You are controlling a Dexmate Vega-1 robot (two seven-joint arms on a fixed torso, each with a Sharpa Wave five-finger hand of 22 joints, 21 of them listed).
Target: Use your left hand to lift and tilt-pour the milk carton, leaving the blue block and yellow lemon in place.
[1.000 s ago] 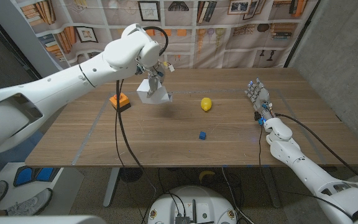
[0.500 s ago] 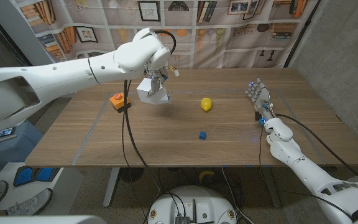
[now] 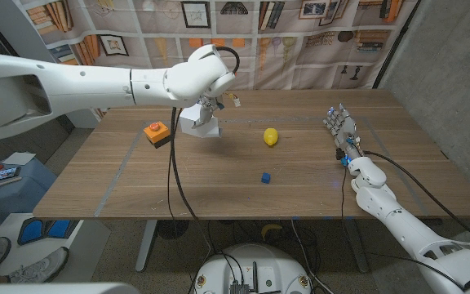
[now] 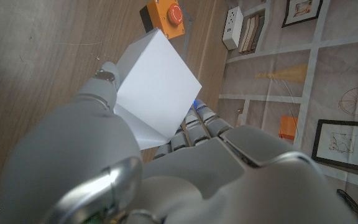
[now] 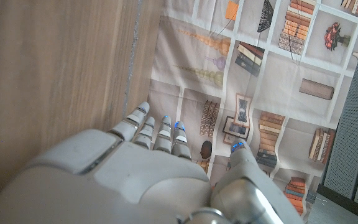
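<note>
Carton [image 3: 200,124] tilted, held by left hand [image 3: 206,102] above the table's [image 3: 137,184] far-left part, near orange button box [image 3: 157,132]. Lemon [image 3: 271,136], blue block [image 3: 265,177] mid-table. Right hand [image 3: 340,128] empty, fingers apart, near right edge.

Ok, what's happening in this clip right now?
The robot's left hand grips the white milk carton and holds it tilted above the far side of the table, beside an orange box with a red button. The yellow lemon and blue block sit on the table, apart from the carton. The right hand waits open near the table's right side.
</note>
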